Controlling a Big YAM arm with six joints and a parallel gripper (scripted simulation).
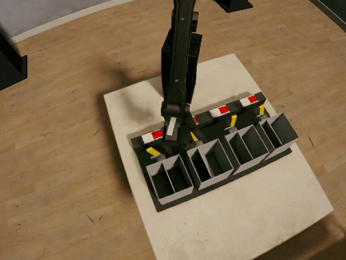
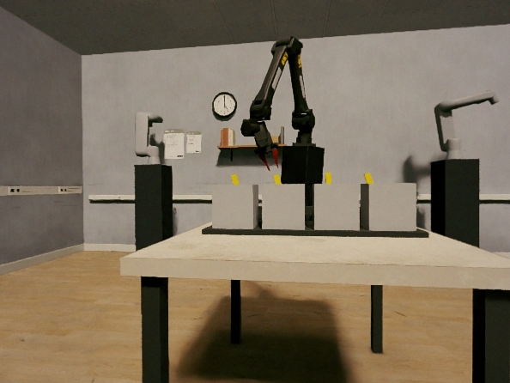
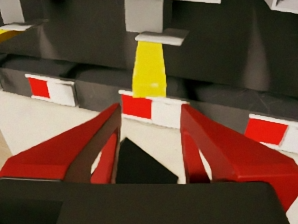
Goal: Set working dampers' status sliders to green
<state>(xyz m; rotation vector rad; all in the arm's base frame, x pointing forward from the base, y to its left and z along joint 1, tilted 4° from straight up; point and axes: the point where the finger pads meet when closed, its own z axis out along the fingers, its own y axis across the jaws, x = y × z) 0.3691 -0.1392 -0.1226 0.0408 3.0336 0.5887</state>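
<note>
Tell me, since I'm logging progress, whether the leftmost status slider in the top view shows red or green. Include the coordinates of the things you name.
Red: its window [image 1: 157, 134] is red beside the white cover [image 1: 147, 137].

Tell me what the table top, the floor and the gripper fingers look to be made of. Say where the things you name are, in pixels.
Table top [image 1: 233, 210] [image 2: 309, 268]: perhaps painted board or stone, matt cream with faint stains.
Floor [image 1: 73, 163] [image 2: 386, 326]: wood or wood-look laminate, low sheen, with plank seams and grain.
Fingers: probably plastic, smooth and red, with soft shading; coated metal can't be ruled out.
</note>
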